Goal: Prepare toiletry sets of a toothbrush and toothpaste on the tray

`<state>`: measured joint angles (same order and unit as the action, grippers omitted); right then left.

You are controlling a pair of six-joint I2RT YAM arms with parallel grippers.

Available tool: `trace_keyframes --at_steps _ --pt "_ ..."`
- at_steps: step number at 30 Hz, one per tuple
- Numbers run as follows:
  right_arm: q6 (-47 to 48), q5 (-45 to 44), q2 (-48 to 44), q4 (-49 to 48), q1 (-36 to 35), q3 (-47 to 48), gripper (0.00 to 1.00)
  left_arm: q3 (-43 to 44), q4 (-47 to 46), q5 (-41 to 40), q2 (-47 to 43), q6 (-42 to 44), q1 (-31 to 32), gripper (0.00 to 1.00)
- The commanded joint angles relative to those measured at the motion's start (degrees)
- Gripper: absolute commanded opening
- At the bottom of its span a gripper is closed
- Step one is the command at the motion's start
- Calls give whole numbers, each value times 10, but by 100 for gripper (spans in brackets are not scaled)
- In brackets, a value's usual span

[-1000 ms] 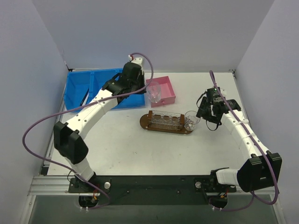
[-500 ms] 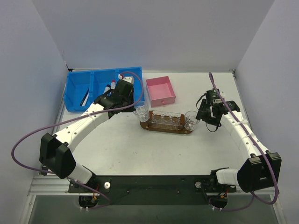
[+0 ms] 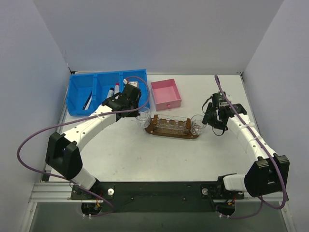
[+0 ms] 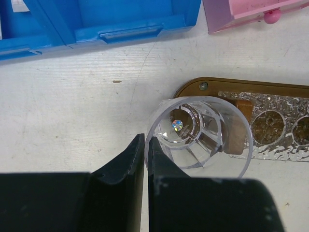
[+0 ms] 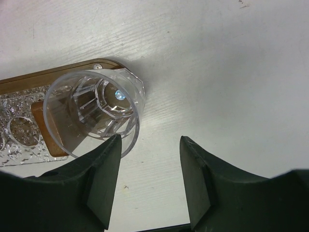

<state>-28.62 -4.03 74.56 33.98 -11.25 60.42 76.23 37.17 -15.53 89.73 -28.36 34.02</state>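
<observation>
The dark wooden tray (image 3: 153, 129) lies mid-table and carries a patterned glass rack (image 3: 171, 124). My left gripper (image 3: 141, 113) is shut on the rim of a clear plastic cup (image 3: 144, 118) at the tray's left end. In the left wrist view its fingers (image 4: 137, 154) pinch the wall of that cup (image 4: 198, 137) over the tray (image 4: 212, 87). A second clear cup (image 3: 197, 124) stands at the tray's right end. My right gripper (image 3: 212, 120) is open at its right edge; that cup's near rim sits between the fingers. White toothpaste tubes (image 3: 115, 90) lie in the blue bin (image 3: 82, 84).
An empty pink box (image 3: 165, 94) sits behind the tray. The blue bin (image 4: 96, 21) and pink box (image 4: 251, 12) lie just beyond the left gripper. A dark stick-like item (image 3: 88, 100) rests in the bin's left compartment.
My left arm carried its cup from beside the pink box down to the tray's left end. The right gripper narrowed slightly and stayed by its cup.
</observation>
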Motion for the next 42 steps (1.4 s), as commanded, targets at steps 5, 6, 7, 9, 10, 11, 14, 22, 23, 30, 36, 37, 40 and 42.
trace_keyframes --at_steps 5,6,7,9,10,11,14,22,23,30,36,37,40,42 --pt "-1 3 10 3 -1 13 45 1 -50 21 4 -9 7 0" --pt "-2 4 10 4 0 12 45 -1 -53 23 10 -9 6 0" --pt "-3 5 9 3 -1 10 45 -2 -58 27 12 -8 6 0" --pt "-5 5 9 2 -1 7 45 -1 -58 29 19 -6 7 0" --pt "-5 6 9 1 -1 5 45 -1 -58 29 22 -6 7 0" --pt "-6 6 8 1 0 4 44 -2 -58 29 22 -6 7 0" --pt "-6 6 8 -1 0 -2 43 -6 -61 32 26 -6 7 0" --pt "-3 3 22 -8 -2 -8 40 -14 -68 41 29 -6 7 0" --pt "-2 3 25 -8 -1 -9 39 -15 -68 42 29 -6 7 0" --pt "0 4 32 -14 -2 -12 38 -17 -74 47 33 -6 10 0" --pt "1 10 37 -15 -2 -13 36 -15 -74 51 40 -6 13 0" --pt "1 10 37 -15 -2 -13 36 -15 -74 50 40 -6 14 0" --pt "1 10 37 -15 -1 -14 35 -14 -74 51 41 -6 15 0" --pt "1 10 38 -15 -1 -14 35 -15 -75 52 43 -6 16 0"
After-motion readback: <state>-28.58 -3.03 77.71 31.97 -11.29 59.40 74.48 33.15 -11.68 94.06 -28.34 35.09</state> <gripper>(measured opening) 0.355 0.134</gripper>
